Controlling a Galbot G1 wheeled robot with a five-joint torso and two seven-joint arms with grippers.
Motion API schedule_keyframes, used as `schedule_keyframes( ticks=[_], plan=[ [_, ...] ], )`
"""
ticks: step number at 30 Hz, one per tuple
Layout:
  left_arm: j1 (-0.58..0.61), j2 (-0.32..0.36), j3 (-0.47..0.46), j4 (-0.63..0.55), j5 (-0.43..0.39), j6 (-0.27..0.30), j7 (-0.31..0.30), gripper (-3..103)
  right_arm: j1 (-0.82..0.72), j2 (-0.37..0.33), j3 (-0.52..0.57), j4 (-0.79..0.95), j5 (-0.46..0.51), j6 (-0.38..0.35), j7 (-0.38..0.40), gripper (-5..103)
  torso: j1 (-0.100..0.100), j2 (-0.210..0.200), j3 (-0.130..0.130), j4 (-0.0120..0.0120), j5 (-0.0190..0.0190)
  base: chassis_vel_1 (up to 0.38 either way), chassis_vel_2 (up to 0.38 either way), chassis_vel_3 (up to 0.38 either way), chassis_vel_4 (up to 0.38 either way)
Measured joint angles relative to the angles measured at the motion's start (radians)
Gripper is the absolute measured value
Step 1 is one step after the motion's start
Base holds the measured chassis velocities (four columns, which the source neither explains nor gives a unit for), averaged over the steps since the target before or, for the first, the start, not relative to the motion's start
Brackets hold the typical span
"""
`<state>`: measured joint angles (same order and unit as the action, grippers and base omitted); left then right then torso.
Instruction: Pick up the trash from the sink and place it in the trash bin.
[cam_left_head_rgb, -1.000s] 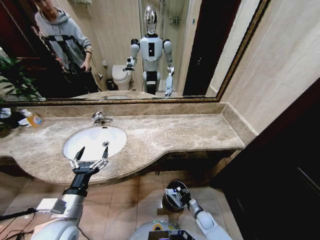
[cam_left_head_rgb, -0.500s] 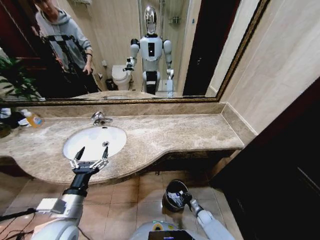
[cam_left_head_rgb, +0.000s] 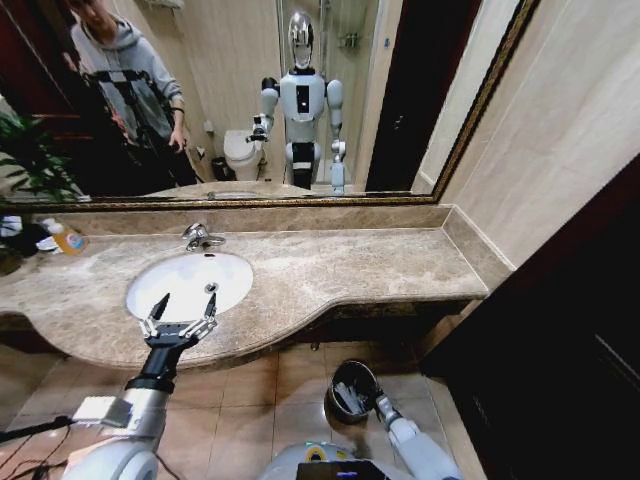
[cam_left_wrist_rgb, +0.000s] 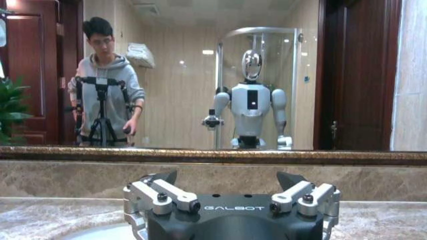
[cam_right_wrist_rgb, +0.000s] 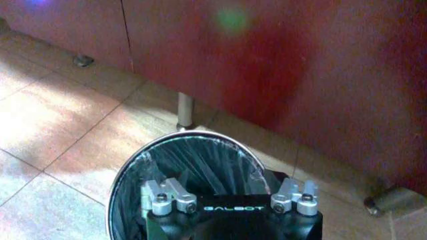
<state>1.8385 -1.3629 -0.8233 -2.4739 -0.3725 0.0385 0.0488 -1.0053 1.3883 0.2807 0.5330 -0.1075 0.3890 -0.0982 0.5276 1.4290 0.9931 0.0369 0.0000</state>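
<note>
The white oval sink (cam_left_head_rgb: 180, 275) is set in the beige marble counter, its chrome faucet (cam_left_head_rgb: 200, 237) behind it. My left gripper (cam_left_head_rgb: 178, 314) hovers open over the basin's front rim, holding nothing; the left wrist view shows its spread fingers (cam_left_wrist_rgb: 228, 178) facing the mirror. The trash is in the bin: the basin looks bare apart from the drain. On the floor below the counter stands the black trash bin (cam_left_head_rgb: 340, 376) with its shiny rim. My right gripper (cam_left_head_rgb: 362, 398) hangs open over the bin's mouth (cam_right_wrist_rgb: 193, 155), with nothing between its fingers (cam_right_wrist_rgb: 227, 189).
An orange-liquid bottle (cam_left_head_rgb: 68, 240) stands at the counter's far left beside a plant (cam_left_head_rgb: 22, 165). A dark wooden cabinet (cam_right_wrist_rgb: 280, 65) rises right behind the bin, with a metal leg (cam_right_wrist_rgb: 185, 111) next to it. A dark door (cam_left_head_rgb: 580, 340) closes off the right side. The floor is tiled.
My right arm has moved down over the bin. The left gripper has stayed where it was, open.
</note>
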Motion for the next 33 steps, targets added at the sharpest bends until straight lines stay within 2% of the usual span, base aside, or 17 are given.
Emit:
schedule_keyframes(
  ticks=[2,3,4,5,8,9,11,12,15,16,18,19,21,26,27,31,33],
  plan=[
    [0.000,0.000,0.000,0.000,0.000,0.000,0.000,100,-0.014,-0.005,0.003,0.029,0.006,-0.001,-0.005,73,0.000,0.000,0.000,-0.0001,0.0000,0.000,0.000,0.000,0.000],
    [0.000,0.000,0.000,0.000,0.000,0.000,0.000,100,-0.025,-0.010,0.006,0.055,0.012,-0.002,-0.008,83,0.000,0.000,0.000,-0.0001,0.0000,0.000,0.000,0.000,0.000],
    [0.000,0.000,0.000,0.000,0.000,0.000,0.000,100,-0.041,-0.015,0.012,0.094,0.026,-0.013,-0.010,83,0.000,0.000,0.000,-0.0001,0.0001,0.000,0.000,0.000,0.000],
    [0.000,0.000,0.000,0.000,0.000,0.000,0.000,100,-0.088,-0.031,0.023,0.197,0.075,-0.048,-0.002,94,0.000,0.000,0.000,0.0001,0.0002,0.000,0.000,0.000,0.000],
    [0.000,0.000,0.000,0.000,0.000,0.000,0.000,100,-0.143,-0.053,0.043,0.288,0.097,-0.065,0.028,94,0.000,0.000,0.000,0.0000,0.0001,0.000,0.000,0.000,0.000],
    [0.000,0.000,0.000,0.000,0.000,0.000,0.000,100,-0.175,-0.065,0.058,0.338,0.114,-0.071,0.045,99,0.000,0.000,0.000,-0.0001,-0.0002,0.000,0.000,0.000,0.000],
    [0.000,0.000,0.000,0.000,0.000,0.000,0.000,100,-0.243,-0.080,0.099,0.467,0.167,-0.114,0.061,100,0.000,0.000,0.000,-0.0001,0.0003,0.000,0.000,0.000,0.000],
    [0.000,0.000,0.000,0.000,0.000,0.000,0.000,100,-0.243,-0.080,0.099,0.467,0.167,-0.114,0.061,100,0.000,0.000,0.000,-0.0001,0.0003,0.000,0.000,0.000,0.000],
    [0.000,0.000,0.000,0.000,0.000,0.000,0.000,100,-0.384,-0.057,0.257,0.782,0.241,-0.282,0.062,100,0.000,0.000,0.000,-0.0001,-0.0007,0.000,0.000,0.000,0.000],
    [0.000,0.000,0.000,0.000,0.000,0.000,0.000,100,-0.384,-0.057,0.257,0.782,0.241,-0.282,0.062,100,0.000,0.000,0.000,-0.0001,-0.0007,0.000,0.000,0.000,0.000],
    [0.000,0.000,0.000,0.000,0.000,0.000,0.000,100,-0.487,-0.034,0.356,1.000,0.303,-0.367,0.058,100,0.000,0.000,0.000,0.0000,0.0000,0.000,0.000,0.000,0.000],
    [0.000,0.000,0.000,0.000,0.000,0.000,0.000,100,-0.487,-0.034,0.356,1.000,0.303,-0.367,0.058,100,0.000,0.000,0.000,0.0000,0.0000,0.000,0.000,0.000,0.000],
    [0.000,0.000,0.000,0.000,0.000,0.000,0.000,100,-0.567,-0.009,0.426,1.153,0.339,-0.405,0.048,100,0.000,0.000,0.000,-0.0001,-0.0001,0.000,0.000,0.000,0.000],
    [0.000,0.000,0.000,0.000,0.000,0.000,0.000,100,-0.675,0.018,0.515,1.414,0.372,-0.410,0.022,100,0.000,0.000,0.000,-0.0002,-0.0002,0.000,0.000,0.000,0.000],
    [0.000,0.000,0.000,0.000,0.000,0.000,0.000,100,-0.675,0.018,0.515,1.414,0.372,-0.410,0.022,100,0.000,0.000,0.000,-0.0002,-0.0002,0.000,0.000,0.000,0.000],
    [0.000,0.000,0.000,0.000,0.000,0.000,0.000,100,-0.712,0.058,0.503,1.557,0.401,-0.350,0.002,100,0.000,0.000,0.000,-0.0001,-0.0002,0.000,0.000,0.000,0.000],
    [0.000,0.000,0.000,0.000,0.000,0.000,0.000,100,-0.728,0.106,0.464,1.654,0.395,-0.300,-0.004,100,0.000,0.000,0.000,0.0000,-0.0001,0.000,0.000,0.000,0.000]
  ],
)
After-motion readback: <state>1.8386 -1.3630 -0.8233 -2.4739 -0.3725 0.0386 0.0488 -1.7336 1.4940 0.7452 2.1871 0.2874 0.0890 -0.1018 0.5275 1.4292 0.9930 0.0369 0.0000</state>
